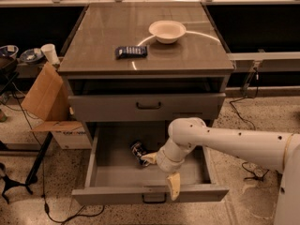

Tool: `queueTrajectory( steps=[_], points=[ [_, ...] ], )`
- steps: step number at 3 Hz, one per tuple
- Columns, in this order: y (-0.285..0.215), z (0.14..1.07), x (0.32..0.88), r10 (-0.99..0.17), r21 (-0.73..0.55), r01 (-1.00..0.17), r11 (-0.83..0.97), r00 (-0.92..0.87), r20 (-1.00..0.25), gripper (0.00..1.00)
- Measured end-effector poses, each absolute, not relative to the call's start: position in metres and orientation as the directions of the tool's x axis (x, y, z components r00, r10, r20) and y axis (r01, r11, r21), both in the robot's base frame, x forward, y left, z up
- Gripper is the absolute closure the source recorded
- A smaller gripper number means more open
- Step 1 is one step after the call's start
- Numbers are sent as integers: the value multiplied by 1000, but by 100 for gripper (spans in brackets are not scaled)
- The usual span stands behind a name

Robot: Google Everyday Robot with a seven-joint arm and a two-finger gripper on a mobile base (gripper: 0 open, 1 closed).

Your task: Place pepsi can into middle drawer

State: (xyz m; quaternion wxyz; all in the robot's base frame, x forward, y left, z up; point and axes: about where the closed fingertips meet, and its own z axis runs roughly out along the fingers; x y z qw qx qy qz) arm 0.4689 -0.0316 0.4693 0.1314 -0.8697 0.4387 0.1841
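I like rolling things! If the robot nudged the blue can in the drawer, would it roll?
Probably: the pepsi can seems to lie on its round side in the middle drawer, beside the open gripper. Its smooth metal likely feels hard and slippery.

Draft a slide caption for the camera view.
Open gripper beside the pepsi can, which lies on its side in the pulled-out middle drawer.
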Motion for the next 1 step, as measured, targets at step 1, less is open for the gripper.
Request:
queueTrajectory(
  steps=[1],
  points=[
    [-32, 469, 469, -715, -67, -812, -580, 547, -435, 0]
  ],
)
